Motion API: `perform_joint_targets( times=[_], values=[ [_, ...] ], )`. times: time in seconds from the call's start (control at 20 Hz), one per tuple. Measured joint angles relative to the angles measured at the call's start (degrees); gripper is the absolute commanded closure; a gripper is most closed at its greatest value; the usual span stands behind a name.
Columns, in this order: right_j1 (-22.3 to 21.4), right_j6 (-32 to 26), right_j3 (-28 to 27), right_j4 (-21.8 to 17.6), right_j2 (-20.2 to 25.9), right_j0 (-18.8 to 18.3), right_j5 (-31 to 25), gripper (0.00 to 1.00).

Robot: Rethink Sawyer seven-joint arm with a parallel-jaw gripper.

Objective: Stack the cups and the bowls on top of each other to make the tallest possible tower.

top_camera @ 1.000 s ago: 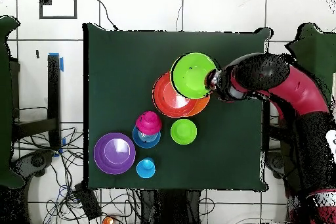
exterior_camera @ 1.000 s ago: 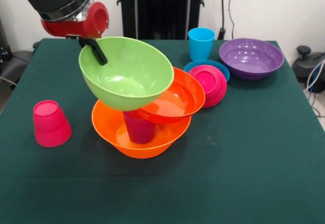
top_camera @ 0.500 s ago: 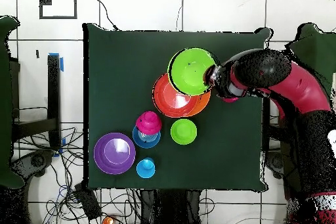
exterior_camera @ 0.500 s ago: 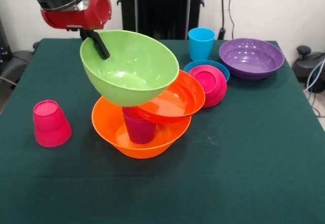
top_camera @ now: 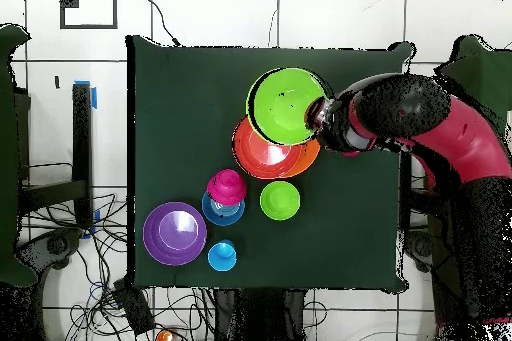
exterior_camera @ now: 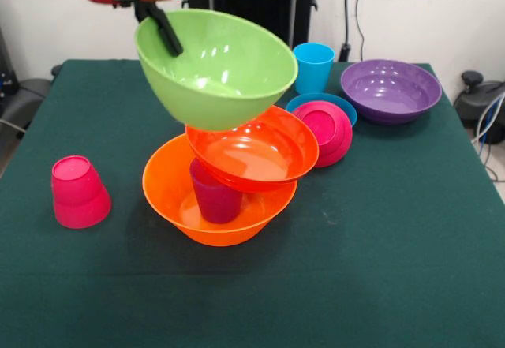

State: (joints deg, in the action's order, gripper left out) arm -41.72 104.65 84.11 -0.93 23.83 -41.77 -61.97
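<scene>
Front view: gripper (exterior_camera: 162, 28) clamps the large lime green bowl (exterior_camera: 217, 68) by its rim.
It hangs tilted above the red-orange bowl (exterior_camera: 252, 157) (apart).

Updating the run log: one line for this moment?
gripper: shut on large lime green bowl | bowl: held above red-orange bowl | base: large orange bowl

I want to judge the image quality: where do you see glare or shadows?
Front view: white glare spots inside the green bowl, soft shadows under the orange bowl; overhead view: flat light, small glint in the purple bowl.
</scene>
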Motion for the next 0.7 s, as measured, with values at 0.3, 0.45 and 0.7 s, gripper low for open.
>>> perform_joint_targets(
  times=[0.3,0.45,0.7],
  values=[
    [-1.7,0.0,1.7,0.8,0.0,0.5,0.1,1.00],
    [-1.7,0.0,2.4,0.8,0.0,0.7,0.7,1.00],
    [-1.2,0.0,3.9,0.8,0.0,1.2,3.0,1.00]
  ],
)
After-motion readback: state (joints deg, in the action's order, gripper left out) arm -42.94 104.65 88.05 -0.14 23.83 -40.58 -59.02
